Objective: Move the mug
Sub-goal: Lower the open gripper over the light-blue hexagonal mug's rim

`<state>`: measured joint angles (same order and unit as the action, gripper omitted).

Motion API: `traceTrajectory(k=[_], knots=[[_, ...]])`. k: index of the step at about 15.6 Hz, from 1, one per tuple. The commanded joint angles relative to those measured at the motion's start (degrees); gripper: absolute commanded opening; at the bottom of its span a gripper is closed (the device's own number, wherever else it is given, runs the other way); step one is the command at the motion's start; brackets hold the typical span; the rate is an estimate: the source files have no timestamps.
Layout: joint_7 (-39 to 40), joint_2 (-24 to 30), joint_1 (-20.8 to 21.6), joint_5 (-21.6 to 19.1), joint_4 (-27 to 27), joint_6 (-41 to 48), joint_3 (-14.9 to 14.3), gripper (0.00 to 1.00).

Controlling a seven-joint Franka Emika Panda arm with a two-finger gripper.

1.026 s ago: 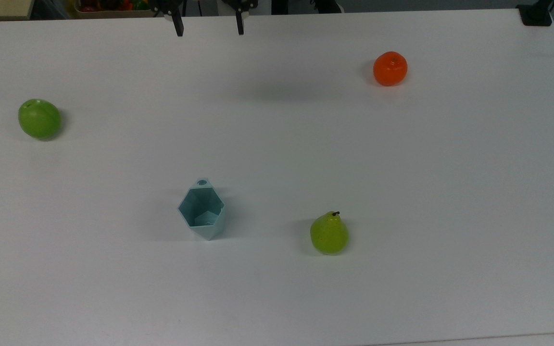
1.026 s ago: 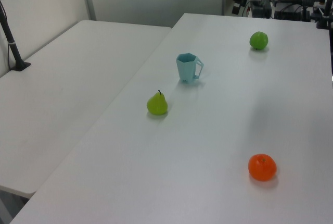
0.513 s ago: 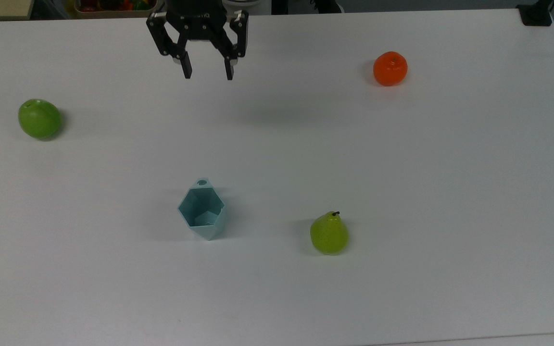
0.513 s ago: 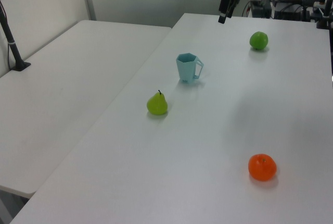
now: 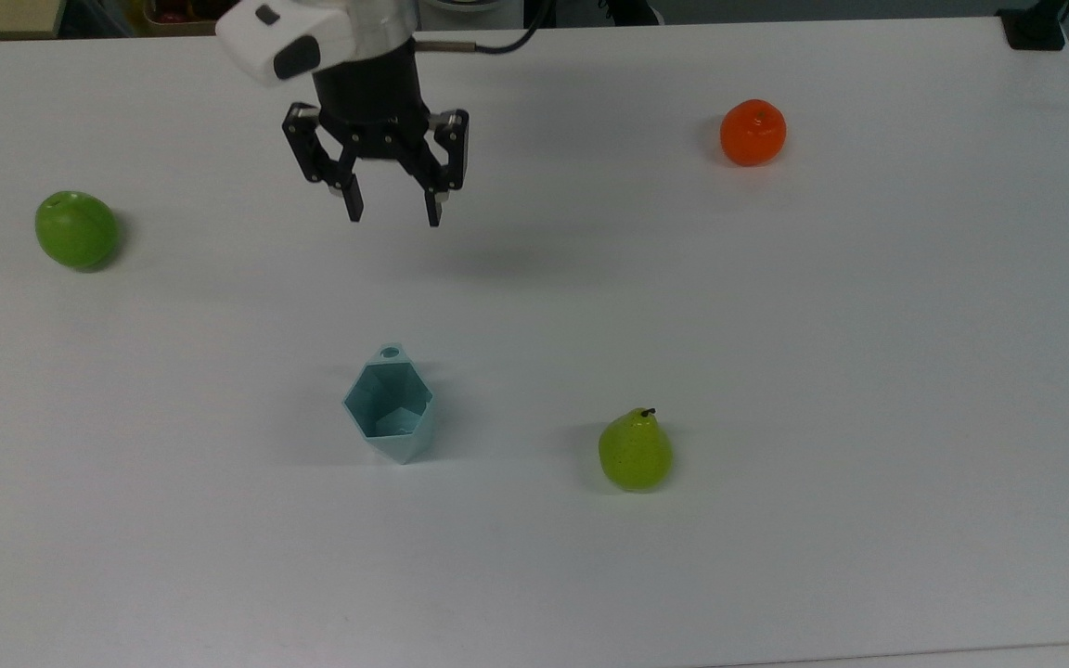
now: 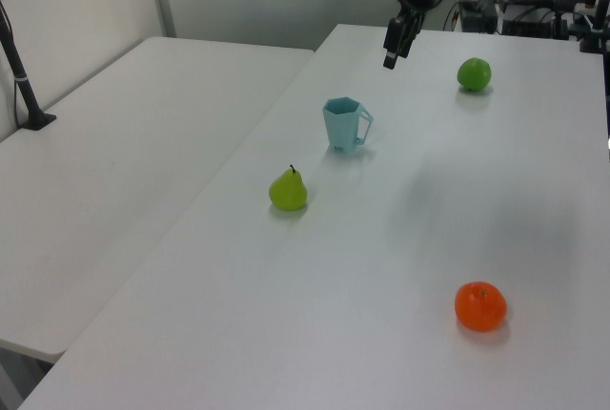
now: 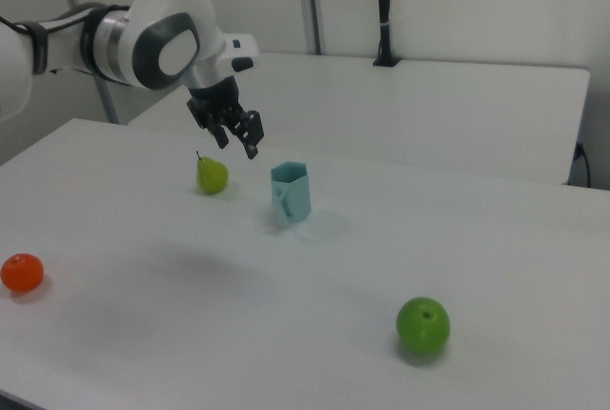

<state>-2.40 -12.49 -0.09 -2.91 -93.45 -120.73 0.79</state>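
The mug (image 5: 390, 405) is a pale blue-teal faceted cup standing upright on the white table (image 5: 776, 371), its tab with a round hole pointing toward the top view's upper edge. It also appears in the left view (image 6: 344, 124) and the right view (image 7: 291, 192). My gripper (image 5: 392, 215) hangs open above the table, well short of the mug toward the top view's upper edge, with nothing between its fingers. The black fingers also show in the left view (image 6: 392, 51) and in the right view (image 7: 237, 140), raised above the table.
A green apple (image 5: 76, 229) lies at the top view's left. An orange (image 5: 753, 132) sits at the upper right. A green pear (image 5: 635, 451) stands to the right of the mug. A second white table (image 6: 114, 172) adjoins in the left view.
The gripper has come down from the top view's upper edge toward the mug, staying open. The mug and the fruits have not moved.
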Motion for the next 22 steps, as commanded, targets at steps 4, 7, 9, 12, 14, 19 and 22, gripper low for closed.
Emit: traceTrajectory(k=[4,7,9,12,14,19,22], knots=[[-1.2,-4.7,0.4,2.7,-0.8,-7.5,-0.9,0.71],[-1.2,-7.0,0.4,2.9,-0.8,-9.6,-1.1,0.70],[-1.3,-8.4,0.4,3.4,-0.6,-10.6,-1.1,0.70],[-1.3,-9.8,0.4,3.8,-0.7,-12.1,-1.1,0.70],[-1.3,-10.9,0.4,4.2,-0.6,-12.6,-1.1,0.70],[-1.3,-13.4,0.4,5.7,-0.5,-16.5,-1.1,0.69],[-1.4,-14.4,0.4,6.4,-0.4,-17.7,-1.1,0.68]])
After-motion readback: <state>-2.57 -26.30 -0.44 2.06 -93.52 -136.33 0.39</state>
